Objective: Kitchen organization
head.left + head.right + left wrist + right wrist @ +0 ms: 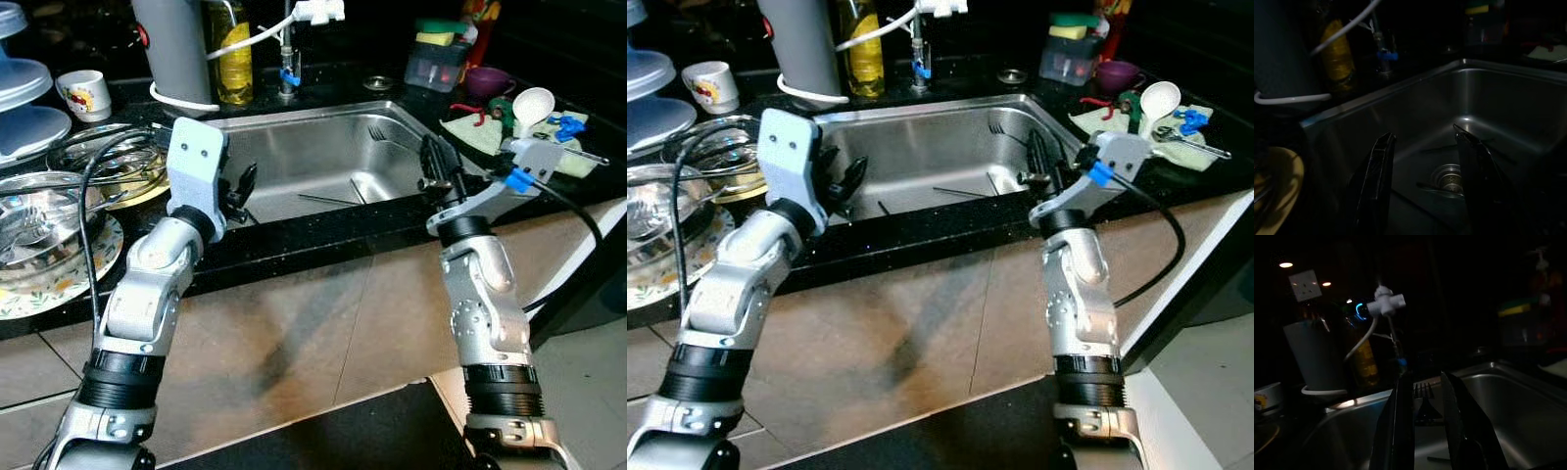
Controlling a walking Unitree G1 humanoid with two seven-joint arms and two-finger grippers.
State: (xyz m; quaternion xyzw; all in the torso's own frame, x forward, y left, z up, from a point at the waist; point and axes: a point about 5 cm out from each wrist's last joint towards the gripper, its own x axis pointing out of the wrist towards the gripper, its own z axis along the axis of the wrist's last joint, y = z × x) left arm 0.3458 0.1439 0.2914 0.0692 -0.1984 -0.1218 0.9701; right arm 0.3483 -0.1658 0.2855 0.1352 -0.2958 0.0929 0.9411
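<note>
**A:** Two grippers at the sink's front edge, so which one has the fork?

**B:** Right one, I'd say. The fork is held in the right gripper above the sink, tines up, handle running back between the fingers. The right gripper hovers over the front right corner of the sink, fingers a little apart and holding the fork by its handle. In its wrist view the tines sit straight ahead, right between the two fingers.

**A:** And the left gripper?

**B:** Over the front left part of the rim, fingers wide apart, empty, aimed at the drain and the thin utensils lying flat on the sink bottom. The fork's well across the basin from it.

**A:** So a straight reach forward?

**B:** No need, the right gripper already has the fork.
</note>
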